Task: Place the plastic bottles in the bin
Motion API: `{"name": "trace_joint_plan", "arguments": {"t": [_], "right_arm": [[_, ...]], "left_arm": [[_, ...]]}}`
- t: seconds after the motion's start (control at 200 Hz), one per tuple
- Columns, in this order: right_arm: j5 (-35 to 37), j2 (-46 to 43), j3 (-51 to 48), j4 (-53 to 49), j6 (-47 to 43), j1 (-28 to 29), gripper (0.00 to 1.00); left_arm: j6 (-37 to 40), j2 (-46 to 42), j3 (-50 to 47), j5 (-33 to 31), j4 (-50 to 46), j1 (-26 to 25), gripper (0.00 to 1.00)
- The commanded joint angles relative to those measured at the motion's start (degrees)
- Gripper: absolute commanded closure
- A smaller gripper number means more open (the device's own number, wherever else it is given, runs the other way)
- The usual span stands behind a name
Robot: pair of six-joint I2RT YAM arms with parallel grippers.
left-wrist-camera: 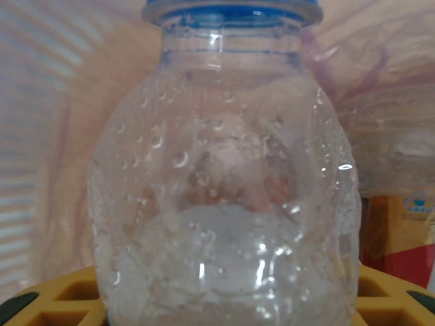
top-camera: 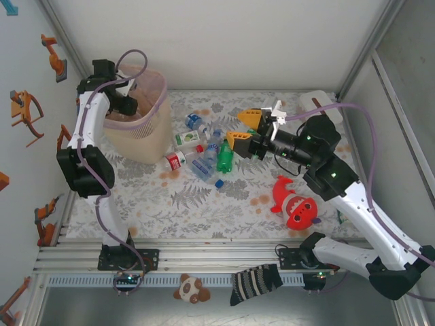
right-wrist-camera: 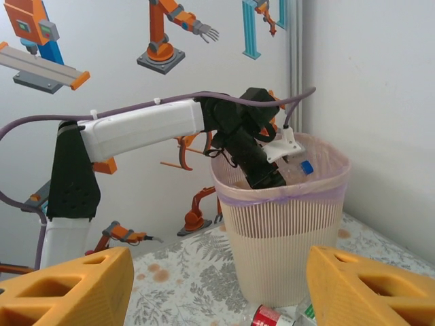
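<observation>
The beige bin (top-camera: pixel 146 136) with its pink liner stands at the back left. My left gripper (top-camera: pixel 129 103) reaches down into its mouth. It is shut on a clear plastic bottle (left-wrist-camera: pixel 224 204) with a blue cap, whose body lies between the yellow fingers (left-wrist-camera: pixel 61 299). The right wrist view has that bottle (right-wrist-camera: pixel 304 167) just inside the bin (right-wrist-camera: pixel 282 238) rim. Several more plastic bottles (top-camera: pixel 204 146) lie heaped mid-table, among them a green one (top-camera: pixel 225 157) and a red-labelled one (top-camera: pixel 177 160). My right gripper (top-camera: pixel 243 129) hovers open over the heap's right side, facing the bin, with nothing between its fingers.
A red shark plush (top-camera: pixel 297 206) lies right of centre, under my right arm. A striped sock (top-camera: pixel 255 284) and a small plush animal (top-camera: pixel 191 288) rest on the front rail. A white box (top-camera: pixel 319 100) sits at the back right. Walls close in on three sides.
</observation>
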Motion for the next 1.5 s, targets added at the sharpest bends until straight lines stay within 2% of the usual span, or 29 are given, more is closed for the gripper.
{"name": "trace_joint_plan", "arguments": {"t": [0.0,0.275,0.511,0.736,1.011,1.257,1.497], "right_arm": [[0.7,0.1,-0.4,0.8,-0.9,0.3,0.33],[0.6,0.1,-0.9,1.1,-0.8,0.3,0.33],[1.3,-0.1,-0.9,0.6,-0.7,0.3,0.33],[1.5,-0.6,-0.6,-0.1,-0.6,0.3,0.33],[3.3,-0.2,-0.4,-0.7,0.1,0.3,0.33],[11.3,3.3,2.2,-7.2,2.6,0.3,0.36],[20.3,9.9,5.4,-15.2,9.6,0.3,0.39]], "left_arm": [[2.0,0.6,-0.6,-2.1,-3.0,0.2,0.51],[2.2,3.3,-1.9,-2.6,-4.9,-0.1,0.46],[2.0,4.2,-0.4,-0.6,-7.2,-0.8,0.34],[0.3,0.1,1.7,3.8,-7.4,-0.8,0.24],[-1.8,-5.8,2.3,8.3,-7.4,-0.6,0.21],[-4.6,-12.0,0.8,13.4,-5.6,-0.5,0.21],[-9.3,-20.6,-6.6,17.9,0.8,-0.2,0.21]]}}
